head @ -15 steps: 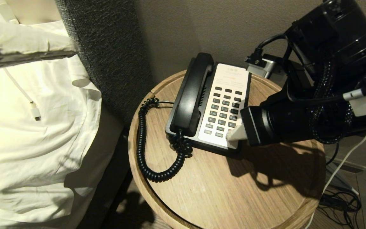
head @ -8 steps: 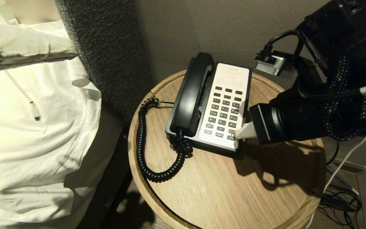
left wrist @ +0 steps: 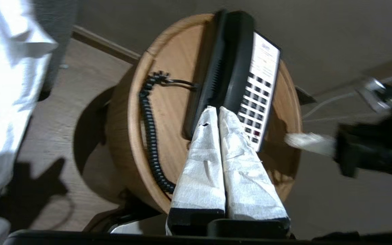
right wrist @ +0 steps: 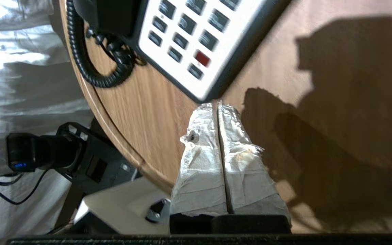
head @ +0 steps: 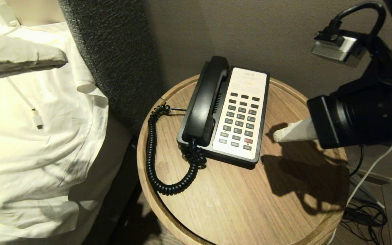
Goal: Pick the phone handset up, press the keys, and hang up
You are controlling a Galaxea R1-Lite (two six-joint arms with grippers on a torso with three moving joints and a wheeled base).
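Handset (head: 205, 100) cradled on the left side of the phone base (head: 263, 119), on the round surface (head: 237, 200). Long axis runs near-to-far, parallel to the base; cord end toward the robot. Keys (head: 239, 119) face up beside it. Right gripper (head: 277, 135) pressed together, empty, right of the base, apart. Left gripper (left wrist: 215, 112) likewise, holding nothing, above the bed (head: 39, 153).

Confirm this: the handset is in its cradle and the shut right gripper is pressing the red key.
Not pressing. The head view shows the shut right gripper off the phone, beside it over the table, clear of the red key. The handset is in its cradle.
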